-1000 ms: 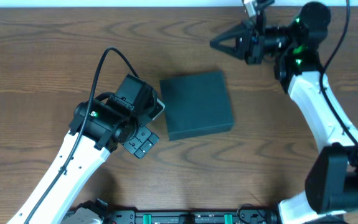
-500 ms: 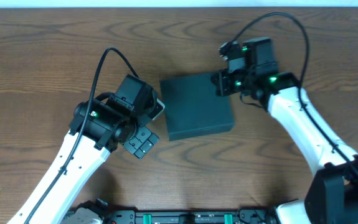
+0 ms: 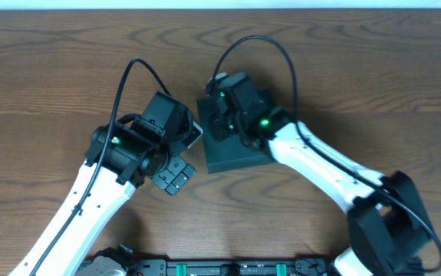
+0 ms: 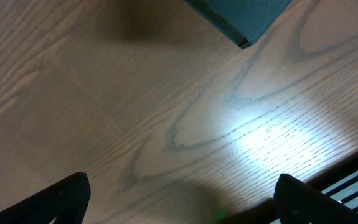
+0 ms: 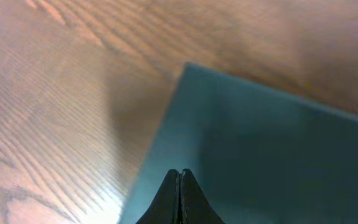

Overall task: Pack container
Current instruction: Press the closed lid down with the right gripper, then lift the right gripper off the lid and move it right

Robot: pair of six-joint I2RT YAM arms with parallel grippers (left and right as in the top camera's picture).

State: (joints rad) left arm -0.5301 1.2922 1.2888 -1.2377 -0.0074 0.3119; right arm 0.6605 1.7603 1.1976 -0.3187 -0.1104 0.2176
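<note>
- container [image 3: 243, 153] sits mid-table, flat, lid looks shut; its upper part is hidden under the right arm in the overhead view
- right tool [image 5: 179, 186] is over the lid, near the box's left edge; tips pinched together, nothing between them; contact with the lid can't be confirmed
- step, my guess: working the flap lid with closed tips, either pressing it flat or getting to an edge to lift it; nothing to pack is in view
- to do it well: keep the tips just inside the edge, push straight down, not sideways, since light cardboard will likely skid; the left side could brace it
- look: dark teal-green, matte, unmarked, square, crisp corners; one corner shows in the left wrist view [image 4: 241, 18]
- left tool [image 4: 179, 199]: just beside the box's left side, spread wide, empty, over bare wood
- table [image 3: 51, 61]: brown wood grain
</note>
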